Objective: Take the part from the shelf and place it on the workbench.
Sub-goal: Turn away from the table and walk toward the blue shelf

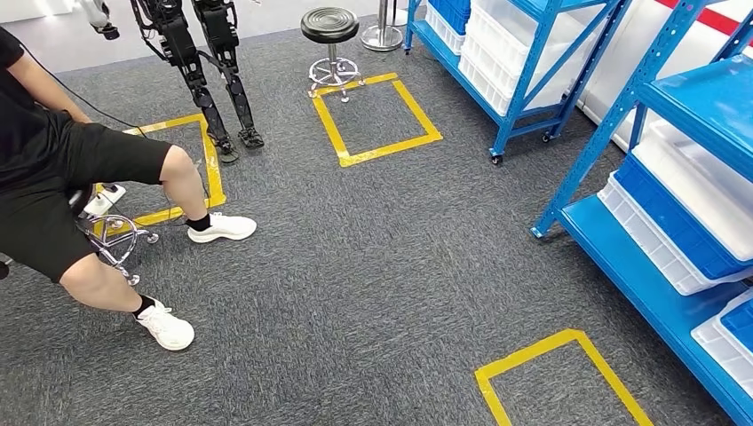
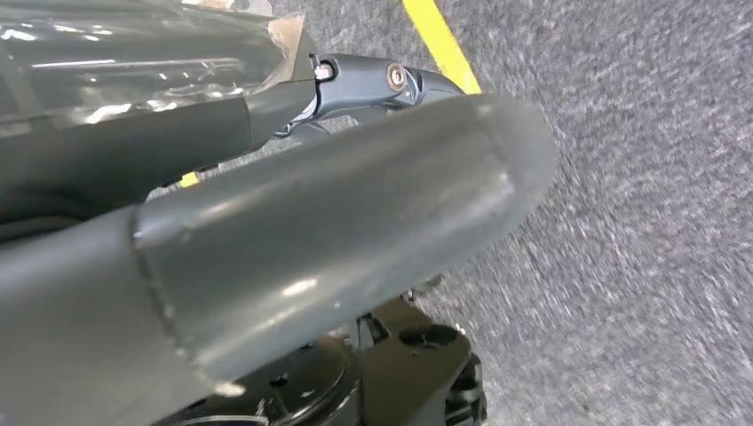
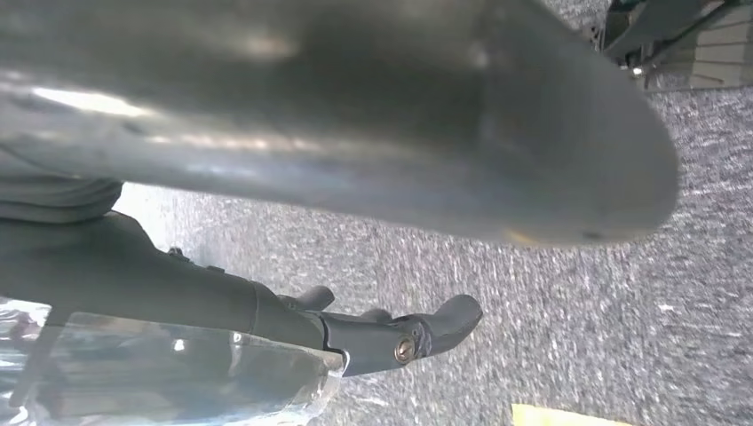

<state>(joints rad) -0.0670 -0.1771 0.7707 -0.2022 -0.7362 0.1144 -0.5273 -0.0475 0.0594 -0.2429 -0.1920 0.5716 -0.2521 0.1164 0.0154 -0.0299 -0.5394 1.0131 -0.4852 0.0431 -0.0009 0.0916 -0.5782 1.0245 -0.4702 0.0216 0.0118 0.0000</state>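
The left hand point(image 2: 293, 248) hangs over the grey carpet point(image 2: 639, 266) with its fingers apart. The thick grey thumb point(image 2: 373, 222) juts out on its own, and the darker fingers point(image 2: 382, 82) lie stretched out beside it with a gap between. Nothing sits in that gap. A glossy, clear surface point(image 2: 133, 53) runs along the base of the fingers (I cannot tell what it is). A strip of yellow tape point(image 2: 439, 44) lies on the carpet just beyond the fingertips.

The right hand point(image 3: 337, 124) is much the same. Its thumb point(image 3: 497, 151) is held away from the dark, nearly straight fingers point(image 3: 391, 339), and only carpet shows between them. It grips nothing that can be made out. The same shiny, clear surface point(image 3: 178, 373) lies by the finger bases, and a corner of yellow tape is on the floor nearby.

In the head view, the blue shelf point(image 1: 622, 115) stands on the robot's right-hand side, well apart from both hanging hands. White and blue bins point(image 1: 684, 222) sit on its levels. The part itself cannot be picked out among them (the bins' contents are hidden). A second shelf unit point(image 1: 524, 80) stands further off.

On the left-hand side, a seated person point(image 1: 53, 177) stretches their legs out across the carpet. Another robot's legs point(image 1: 213, 71) and a black stool point(image 1: 329, 25) stand beyond them.
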